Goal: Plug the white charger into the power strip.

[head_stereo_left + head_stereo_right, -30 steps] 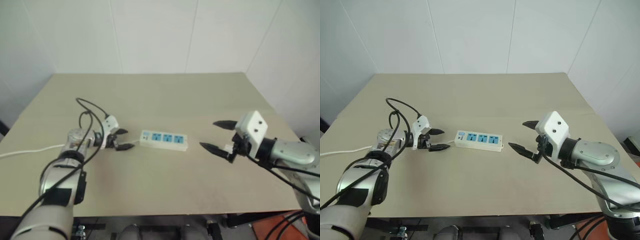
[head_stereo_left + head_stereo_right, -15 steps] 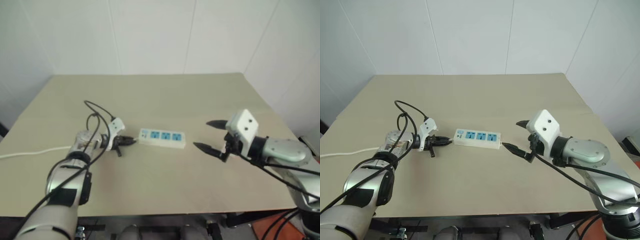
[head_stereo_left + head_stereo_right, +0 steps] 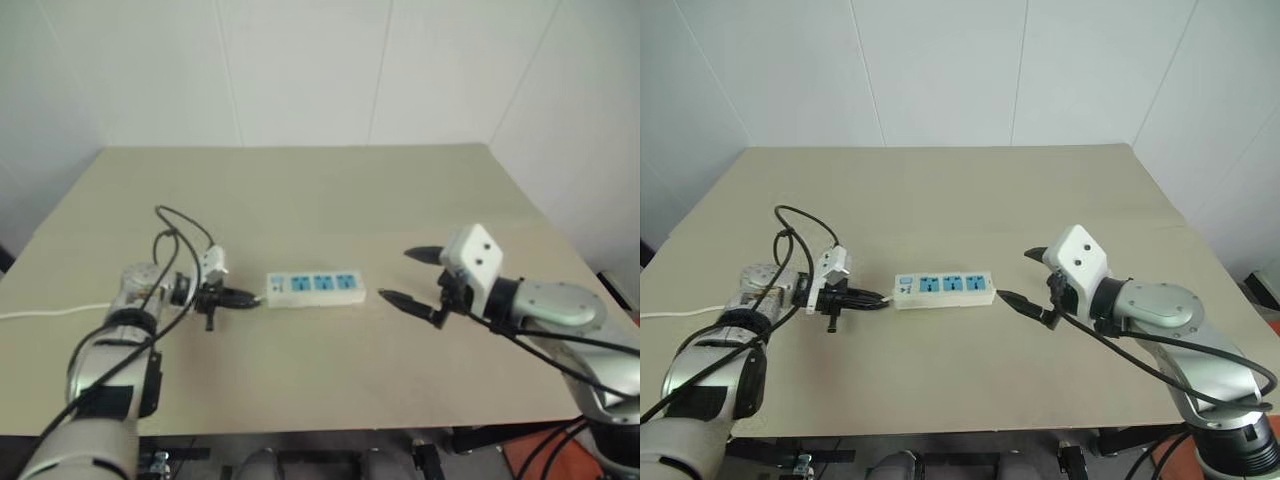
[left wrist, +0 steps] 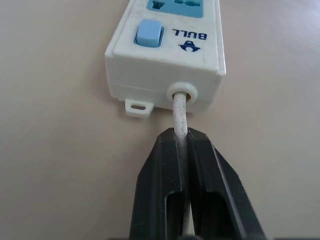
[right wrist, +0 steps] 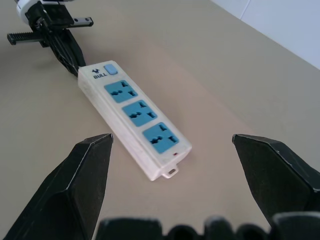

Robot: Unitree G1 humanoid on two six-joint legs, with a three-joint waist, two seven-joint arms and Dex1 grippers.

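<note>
Since a second ago the left pincer [image 3: 868, 298] has shut on the thin white cord [image 4: 180, 116] where it leaves the power strip [image 3: 942, 289], and the strip has slid a little toward the robot's left across the worktop [image 3: 960, 190], so it seems to be towed by its cord. In the left wrist view the two black fingers [image 4: 165, 165] meet around the cord just short of the strip's end panel, beside the blue switch [image 4: 149, 33]. Further left the cord trails off the worktop's edge. The strip lies flat near the middle, its three blue sockets facing up and all empty. To the right, the right pincer [image 3: 1021, 282] has drifted closer to the strip's far end; its fingers stand spread wide with nothing between them. The white charger cannot be made out on the worktop or in either pincer. As I judge it, this is repositioning only: plugging in has not begun, and the charger must first be found and picked up.
</note>
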